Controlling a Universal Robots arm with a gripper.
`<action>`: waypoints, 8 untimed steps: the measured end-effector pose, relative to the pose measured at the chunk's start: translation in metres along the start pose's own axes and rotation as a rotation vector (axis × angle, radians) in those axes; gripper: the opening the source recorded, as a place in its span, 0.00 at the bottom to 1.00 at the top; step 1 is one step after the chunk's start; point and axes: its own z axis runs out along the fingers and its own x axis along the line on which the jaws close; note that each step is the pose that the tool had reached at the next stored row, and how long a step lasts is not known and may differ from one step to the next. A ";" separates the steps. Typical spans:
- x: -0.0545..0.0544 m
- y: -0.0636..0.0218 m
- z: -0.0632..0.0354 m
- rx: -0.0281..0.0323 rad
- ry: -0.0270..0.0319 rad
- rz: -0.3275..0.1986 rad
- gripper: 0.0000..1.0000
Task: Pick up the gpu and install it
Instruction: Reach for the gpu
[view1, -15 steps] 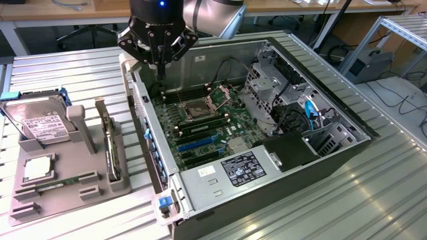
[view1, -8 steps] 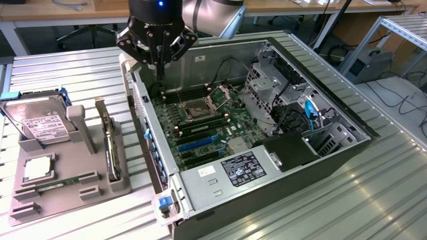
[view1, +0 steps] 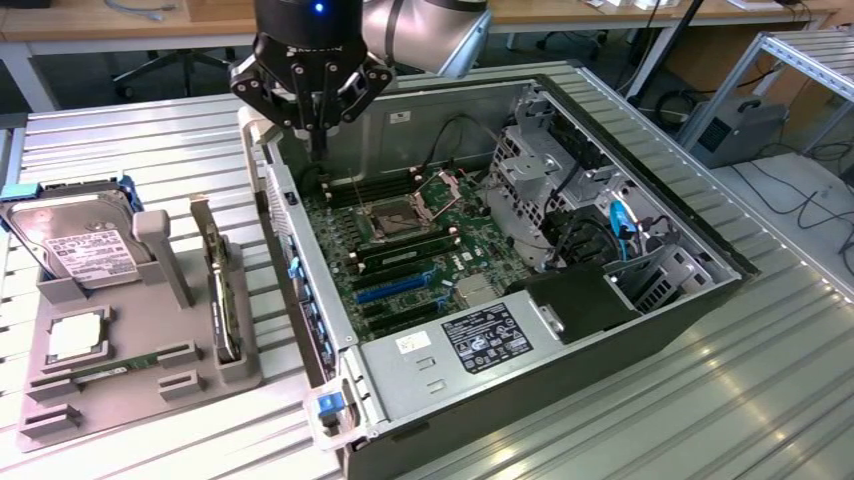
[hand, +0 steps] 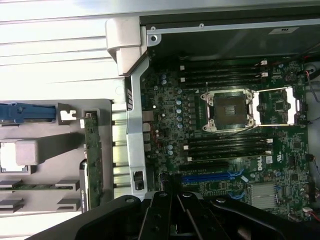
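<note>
The gpu (view1: 222, 290) stands on edge in a slot of the grey holder tray (view1: 134, 400), at the exterior view's left, beside the open computer case. I see its green board from above in the wrist view too (hand: 92, 160). My gripper (view1: 318, 135) hangs above the far left corner of the case, over the motherboard (view1: 400, 250), well apart from the gpu. Its fingers (hand: 161, 210) are shut together with nothing between them. A blue expansion slot (view1: 394, 287) lies on the motherboard, and the wrist view has it just ahead of the fingers (hand: 210, 177).
The tray also holds a silver hard drive (view1: 80, 245), a square chip (view1: 76, 335) and a narrow memory stick (view1: 100, 372). The case's side wall (view1: 287, 260) stands between the tray and the motherboard. A drive cage with cables (view1: 561, 190) fills the case's right part.
</note>
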 end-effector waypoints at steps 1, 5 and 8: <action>0.000 0.0000 0.0000 0.0000 0.0000 0.000 0.11; 0.002 -0.0001 0.0000 0.0000 0.0000 0.000 0.11; 0.003 -0.0003 0.0001 0.0000 0.0000 0.000 0.11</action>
